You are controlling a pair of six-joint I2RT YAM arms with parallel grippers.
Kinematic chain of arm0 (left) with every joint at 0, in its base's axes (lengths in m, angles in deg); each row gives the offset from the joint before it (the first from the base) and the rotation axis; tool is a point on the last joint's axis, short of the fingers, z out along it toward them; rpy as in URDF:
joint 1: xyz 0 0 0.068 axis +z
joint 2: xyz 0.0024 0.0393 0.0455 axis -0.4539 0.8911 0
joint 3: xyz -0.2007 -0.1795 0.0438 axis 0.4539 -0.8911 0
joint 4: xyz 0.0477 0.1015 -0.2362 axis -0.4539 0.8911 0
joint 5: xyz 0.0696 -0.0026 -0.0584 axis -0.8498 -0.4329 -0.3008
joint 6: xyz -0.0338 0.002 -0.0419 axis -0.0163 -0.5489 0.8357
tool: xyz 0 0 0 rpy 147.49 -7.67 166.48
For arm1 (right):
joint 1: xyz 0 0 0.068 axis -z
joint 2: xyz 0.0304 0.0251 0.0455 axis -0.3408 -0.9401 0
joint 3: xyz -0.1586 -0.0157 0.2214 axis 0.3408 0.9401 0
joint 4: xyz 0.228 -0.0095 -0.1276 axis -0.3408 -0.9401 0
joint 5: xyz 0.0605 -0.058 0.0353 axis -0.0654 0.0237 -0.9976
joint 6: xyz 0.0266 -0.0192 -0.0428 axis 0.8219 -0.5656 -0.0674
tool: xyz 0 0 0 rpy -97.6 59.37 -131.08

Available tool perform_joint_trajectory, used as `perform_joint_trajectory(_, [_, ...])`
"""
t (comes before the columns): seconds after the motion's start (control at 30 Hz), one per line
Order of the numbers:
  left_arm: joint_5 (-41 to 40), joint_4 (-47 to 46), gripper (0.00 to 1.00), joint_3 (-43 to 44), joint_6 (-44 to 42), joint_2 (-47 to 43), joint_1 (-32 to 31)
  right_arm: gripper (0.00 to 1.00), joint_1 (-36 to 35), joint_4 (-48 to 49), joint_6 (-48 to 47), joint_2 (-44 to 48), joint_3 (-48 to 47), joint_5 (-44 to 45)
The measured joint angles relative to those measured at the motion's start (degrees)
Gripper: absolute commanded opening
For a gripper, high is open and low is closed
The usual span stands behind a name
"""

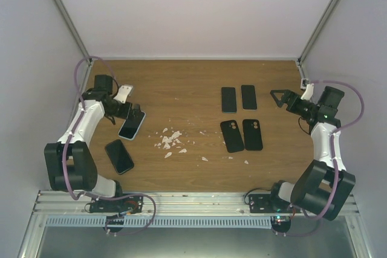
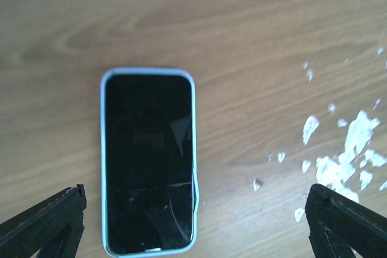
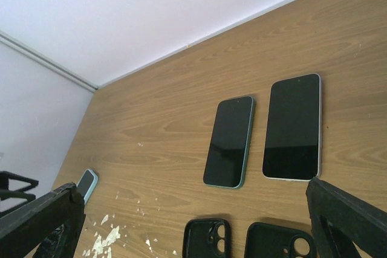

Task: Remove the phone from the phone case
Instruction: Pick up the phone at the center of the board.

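1. Left gripper [image 2: 193, 219] wide open, empty, over the phone [image 2: 149, 161], which lies screen up in its pale blue case [image 2: 103, 149] on the table [image 2: 242, 28]
2. Case rim rounded; screen glossy black
3. Right gripper [image 1: 279, 98] wide open, empty, near two bare phones [image 3: 230, 142] [image 3: 293, 126]
4. Two empty black cases [image 3: 208, 237] [image 3: 281, 240], cut off at the wrist view's bottom edge
5. White flakes [image 2: 344, 155] on the woodgrain

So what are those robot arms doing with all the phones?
They are meant to take a phone out of its case. The left gripper hangs open over a phone in a light blue case, which lies flat on the table, not gripped yet. The right gripper is open too, holding nothing, beside two bare phones and two empty black cases. White flakes lie scattered nearby.
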Motion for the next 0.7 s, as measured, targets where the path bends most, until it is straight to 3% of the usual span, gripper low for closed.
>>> perform_joint_trajectory(0.33, [-4.87, -1.07, 0.99, -7.74, -0.66, 1.25, 0.74, 1.00, 0.00, 0.04, 0.07, 1.79, 0.07, 0.02])
perform_joint_trajectory(0.7, [-9.44, -3.91, 0.99, -9.49, -2.58, 5.95, 0.79, 1.00, 0.02, 0.07, 0.09, 1.99, 0.26, 0.04])
